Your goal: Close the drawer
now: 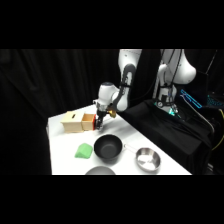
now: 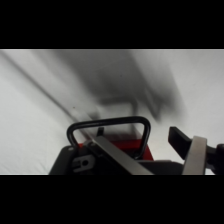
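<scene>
One gripper [image 1: 100, 119] touches the half-open drawer [image 1: 88, 121].

Green cloth [image 1: 84, 150], black bowl [image 1: 108, 148] and steel bowl [image 1: 148, 158] share the table [image 1: 62, 162].

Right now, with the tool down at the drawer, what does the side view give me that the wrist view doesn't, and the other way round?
Only the side view shows the layout: the pale wooden box with the orange-brown drawer pulled out, the tool at the drawer's front, plus the green cloth-like object, black bowl and metal bowl.

Only the wrist view shows the dark loop handle close up, right in front of the camera.

Both show the white table.
</scene>
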Controlling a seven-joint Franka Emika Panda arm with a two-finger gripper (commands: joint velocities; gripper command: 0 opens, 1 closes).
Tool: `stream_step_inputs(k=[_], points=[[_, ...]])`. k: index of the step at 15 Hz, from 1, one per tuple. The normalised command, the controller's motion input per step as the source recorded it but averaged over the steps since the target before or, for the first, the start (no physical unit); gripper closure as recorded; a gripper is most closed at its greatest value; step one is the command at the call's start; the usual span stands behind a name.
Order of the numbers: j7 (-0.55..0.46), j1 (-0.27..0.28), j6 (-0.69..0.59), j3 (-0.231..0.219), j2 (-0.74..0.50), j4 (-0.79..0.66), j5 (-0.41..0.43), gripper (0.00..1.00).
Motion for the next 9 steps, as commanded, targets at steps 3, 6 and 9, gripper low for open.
stream_step_inputs(k=[3,6,9], points=[[-0.01,0.038,0.14,0.011,0.21,0.21,0.139,0.0],[-0.03,0.02,0.08,0.004,0.14,0.19,0.131,0.0],[-0.08,0.019,-0.04,-0.037,0.01,0.13,0.087,0.0]])
